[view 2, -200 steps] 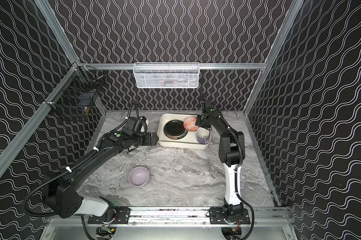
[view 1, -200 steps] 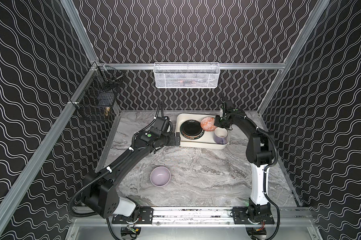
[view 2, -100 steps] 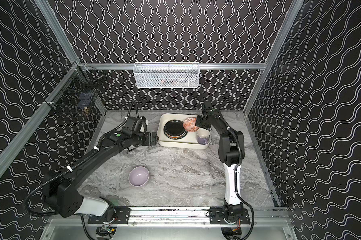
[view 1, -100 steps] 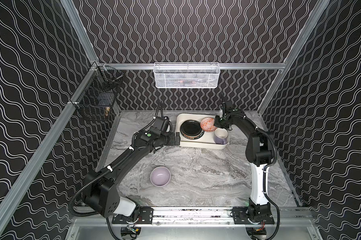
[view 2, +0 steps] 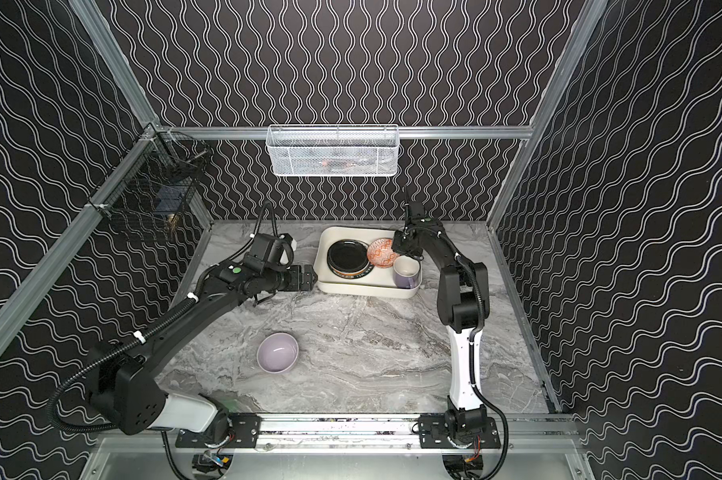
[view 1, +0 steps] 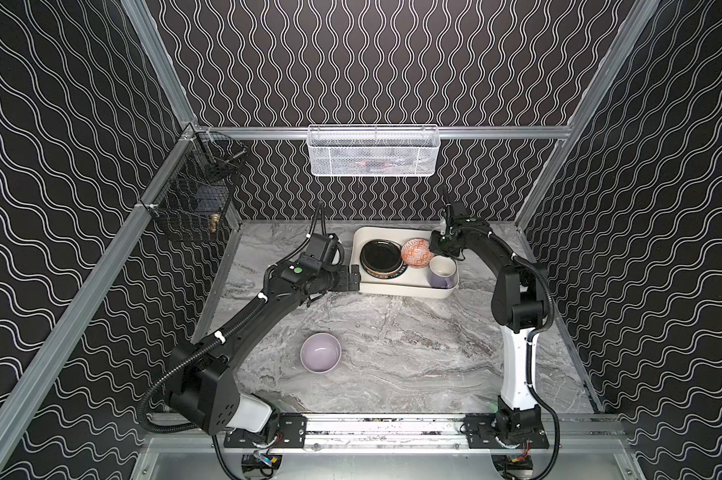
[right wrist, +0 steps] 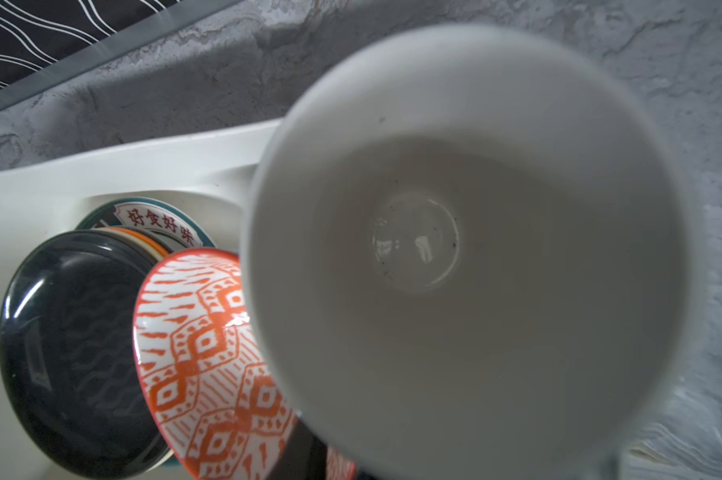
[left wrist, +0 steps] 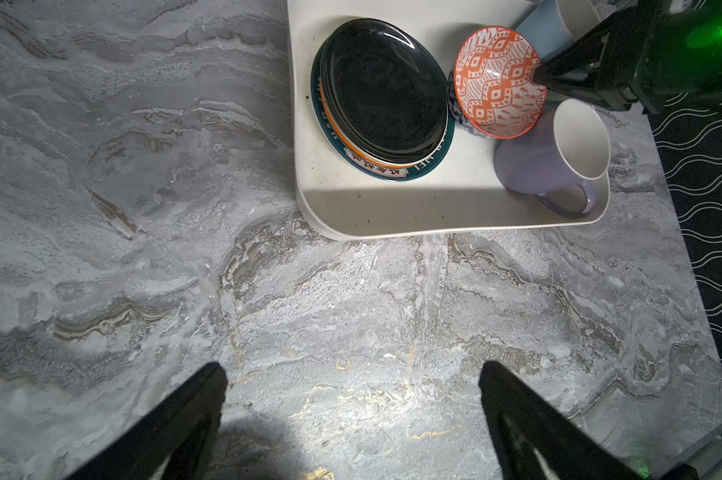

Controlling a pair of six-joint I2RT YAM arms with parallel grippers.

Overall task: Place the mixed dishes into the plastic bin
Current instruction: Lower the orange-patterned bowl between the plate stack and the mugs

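Observation:
The cream plastic bin (view 1: 405,289) (left wrist: 392,216) stands at the back of the marble table. It holds a plate stack topped by a black plate (view 1: 380,255) (left wrist: 384,87), a tilted orange-patterned bowl (view 1: 416,251) (left wrist: 496,83) (right wrist: 201,357), a lilac mug (view 1: 442,272) (left wrist: 550,158) and a light-blue mug (left wrist: 546,25). My right gripper (view 1: 434,249) (left wrist: 537,77) has its tips at the orange bowl's rim; whether they still pinch it does not show. A mug's white inside (right wrist: 454,249) fills the right wrist view. My left gripper (view 1: 353,278) (left wrist: 353,370) hangs open beside the bin's left end, holding nothing. A lilac bowl (view 1: 321,352) (view 2: 277,351) sits upright on the table nearer the front.
A white wire-mesh basket (view 1: 371,151) hangs on the back rail. A black wire basket (view 1: 193,199) hangs on the left rail. Patterned walls enclose the table on three sides, and both arm bases sit on the front rail (view 1: 392,424).
The orange bowl has shifted slightly toward the front in the bin. The right gripper stays at the orange bowl's rim and the left arm holds still beside the bin.

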